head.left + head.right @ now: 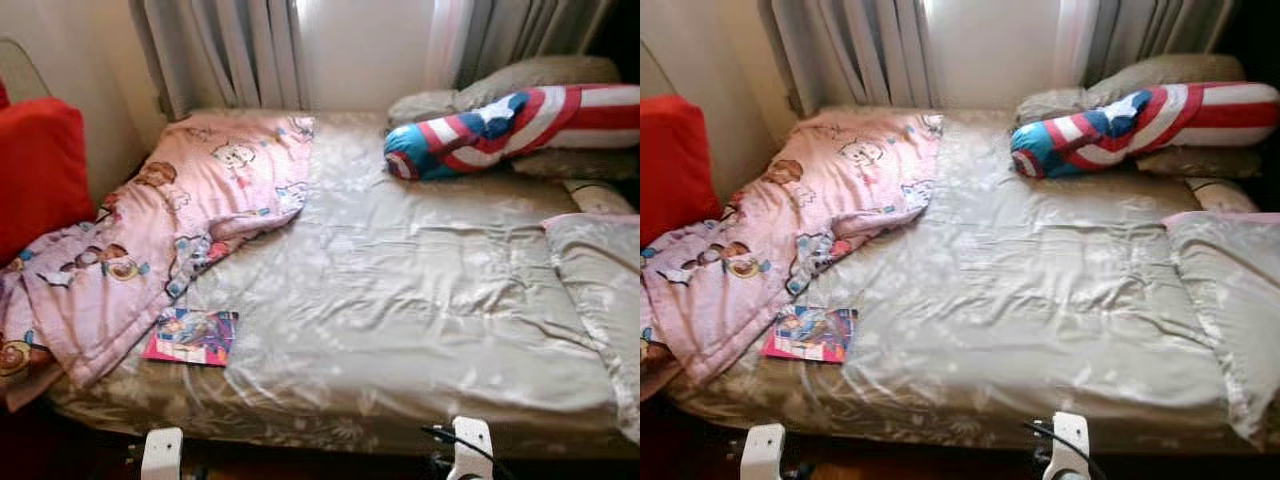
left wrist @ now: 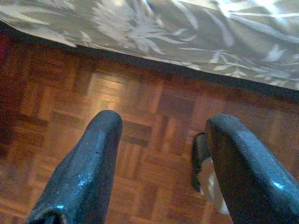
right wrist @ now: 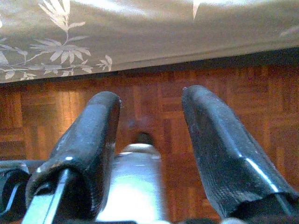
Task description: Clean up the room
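A bed [image 1: 400, 300] with a beige leaf-print cover stands before me. A pink cartoon blanket [image 1: 170, 220] lies crumpled over its left side. Near the front left edge lies a colourful book [image 1: 190, 336]. A red, white and blue shield-pattern pillow [image 1: 500, 125] rests at the head on the right, against grey pillows [image 1: 540, 80]. Both arms hang low by the bed's front edge. My left gripper [image 2: 161, 154] is open over the parquet floor, holding nothing. My right gripper [image 3: 152, 140] is open too, also over the floor.
A red cushion [image 1: 35, 170] stands at the far left by the wall. Grey curtains [image 1: 230, 50] hang behind the bed. Another beige pillow [image 1: 600, 290] lies at the right edge. Wooden parquet floor [image 2: 140, 107] runs under the bed's overhanging cover [image 3: 140, 28].
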